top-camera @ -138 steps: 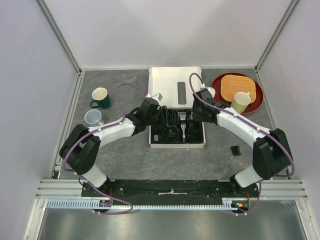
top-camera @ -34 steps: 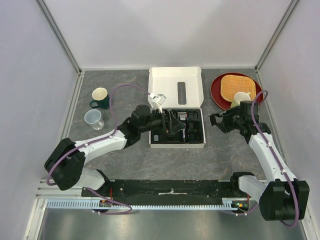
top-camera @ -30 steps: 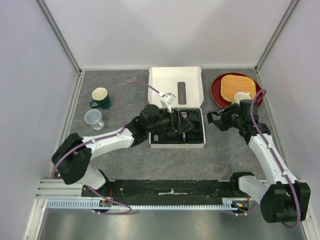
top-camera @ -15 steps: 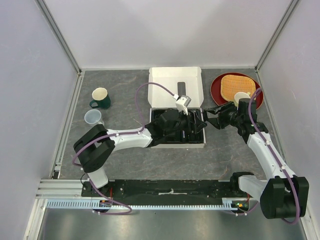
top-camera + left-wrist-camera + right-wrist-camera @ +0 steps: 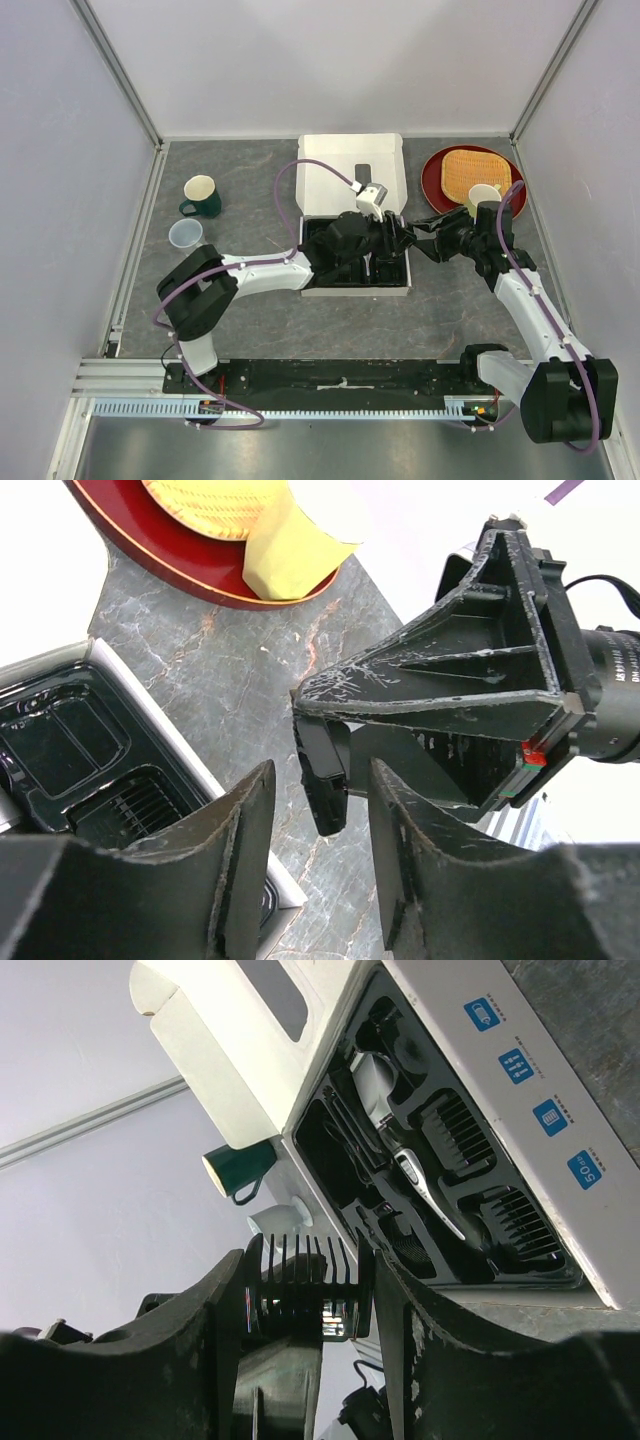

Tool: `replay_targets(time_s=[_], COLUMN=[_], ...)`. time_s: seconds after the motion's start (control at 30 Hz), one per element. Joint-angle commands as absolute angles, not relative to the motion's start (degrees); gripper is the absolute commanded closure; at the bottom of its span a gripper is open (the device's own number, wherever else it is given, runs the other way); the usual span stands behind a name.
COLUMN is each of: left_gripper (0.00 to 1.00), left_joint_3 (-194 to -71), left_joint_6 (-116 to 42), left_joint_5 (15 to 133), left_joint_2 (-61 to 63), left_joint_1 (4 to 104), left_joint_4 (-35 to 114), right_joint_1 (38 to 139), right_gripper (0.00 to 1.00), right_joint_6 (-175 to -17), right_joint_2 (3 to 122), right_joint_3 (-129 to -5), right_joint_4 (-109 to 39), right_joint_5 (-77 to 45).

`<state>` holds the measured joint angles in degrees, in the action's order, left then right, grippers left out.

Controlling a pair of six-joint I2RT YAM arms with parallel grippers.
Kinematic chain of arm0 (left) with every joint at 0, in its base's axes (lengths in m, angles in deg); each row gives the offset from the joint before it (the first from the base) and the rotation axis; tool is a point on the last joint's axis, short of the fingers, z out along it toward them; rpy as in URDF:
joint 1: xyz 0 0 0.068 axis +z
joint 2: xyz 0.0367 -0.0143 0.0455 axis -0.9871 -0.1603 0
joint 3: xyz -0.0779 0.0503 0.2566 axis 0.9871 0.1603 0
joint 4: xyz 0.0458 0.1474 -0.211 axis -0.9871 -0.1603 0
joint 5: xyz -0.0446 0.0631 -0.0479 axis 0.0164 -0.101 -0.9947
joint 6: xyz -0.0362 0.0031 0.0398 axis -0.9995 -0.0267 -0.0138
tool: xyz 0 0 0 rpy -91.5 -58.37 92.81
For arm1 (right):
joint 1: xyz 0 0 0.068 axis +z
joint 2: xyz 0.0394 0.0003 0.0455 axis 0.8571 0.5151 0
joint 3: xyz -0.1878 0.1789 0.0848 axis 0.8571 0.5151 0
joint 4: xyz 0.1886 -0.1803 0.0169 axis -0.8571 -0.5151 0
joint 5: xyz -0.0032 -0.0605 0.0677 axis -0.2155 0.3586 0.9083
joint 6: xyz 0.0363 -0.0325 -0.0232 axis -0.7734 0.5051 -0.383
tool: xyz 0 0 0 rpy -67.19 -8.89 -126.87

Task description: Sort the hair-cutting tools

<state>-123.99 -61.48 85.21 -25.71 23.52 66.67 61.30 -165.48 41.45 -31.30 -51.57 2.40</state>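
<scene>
Bare tabletop (image 5: 250, 320) is recorded along the near edge. The white cardboard box (image 5: 335, 160) stands mid-table against the far edge and the red plate (image 5: 432, 185) lies toward the far right corner, with a narrow strip left between them. Over that strip, at the box's right rim, a comb guard (image 5: 300, 1278) is clamped in the right gripper (image 5: 305, 1252), long axis spanning the fingers, teeth directed past the fingertips. The left gripper (image 5: 318, 780) is spread, just short of the guard; contact cannot be confirmed. From above, the guard is masked by both grippers.
</scene>
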Motion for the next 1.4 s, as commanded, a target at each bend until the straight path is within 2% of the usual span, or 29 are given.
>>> replay_targets(time_s=[0.0, 0.1, 0.17, 0.27, 0.3, 0.4, 0.43, 0.47, 0.53, 0.57, 0.67, 0.93, 1.23, 1.37], left_gripper=[0.55, 0.68, 0.71, 0.8, 0.87, 0.98, 0.98, 0.98, 0.98, 0.98, 0.98, 0.98, 0.98, 0.98], left_joint_3=[-125.88, -125.88, -125.97, -126.32, -126.32, -127.19, -127.46, -128.07, -128.51, -128.95, -129.66, -131.41, -145.72, -148.64], left_joint_6=[-59.81, -59.72, -59.55, -59.55, -59.46, -59.11, -59.02, -59.02, -59.02, -59.11, -59.2, -62.18, -58.58, -59.8], left_joint_5=[86.66, 86.84, 87.01, 87.01, 87.01, 87.8, 88.15, 88.16, 87.55, 86.76, 82.01, 63.32, 58.02, 55.47], left_joint_2=[-26.7, -26.61, -26.79, -26.97, -27.05, -27.14, -27.14, -26.97, -26.7, -26.7, -26.7, -27.84, -36.54, -40.31], left_joint_1=[23.21, 23.21, 23.21, 23.21, 23.21, 23.21, 23.3, 23.3, 23.73, 24.0, 25.93, 35.33, 39.03, 39.64], left_joint_4=[67.3, 67.13, 67.13, 66.86, 66.78, 64.85, 63.45, 62.56, 60.11, 59.14, 56.06, 48.51, 31.28, 30.04], right_joint_1=[61.46, 61.46, 61.54, 61.46, 61.46, 61.54, 61.54, 61.46, 61.37, 61.37, 61.37, 61.28, 61.37, 61.46], right_gripper=[0.67, 0.67, 0.67, 0.67, 0.67, 0.62, 0.57, 0.4, 0.27, 0.17, 0.02, 0.02, 0.02, 0.02], right_joint_6=[-166.82, -166.82, -166.73, -166.64, -166.73, -165.68, -163.15, -161.91, -158.41, -157.25, -153.65, -148.63, -145.99, -145.29], right_joint_2=[40.33, 40.42, 40.59, 40.51, 40.59, 40.77, 40.95, 41.03, 41.3, 41.47, 41.48, 41.3, 42.53, 41.91], right_joint_3=[-30.38, -30.56, -30.82, -30.82, -30.82, -30.73, -31.17, -31.52, -32.83, -33.36, -34.6, -32.32, -27.22, -25.82], right_joint_4=[-49.85, -49.85, -49.94, -49.85, -49.94, -49.85, -50.03, -50.2, -52.04, -52.48, -54.33, -54.6, -55.04, -55.91], right_joint_5=[2.44, 2.27, 2.18, 2.0, 2.0, 2.0, 1.65, 0.78, -1.67, -2.12, -5.1, -5.91, -3.63, -4.67])
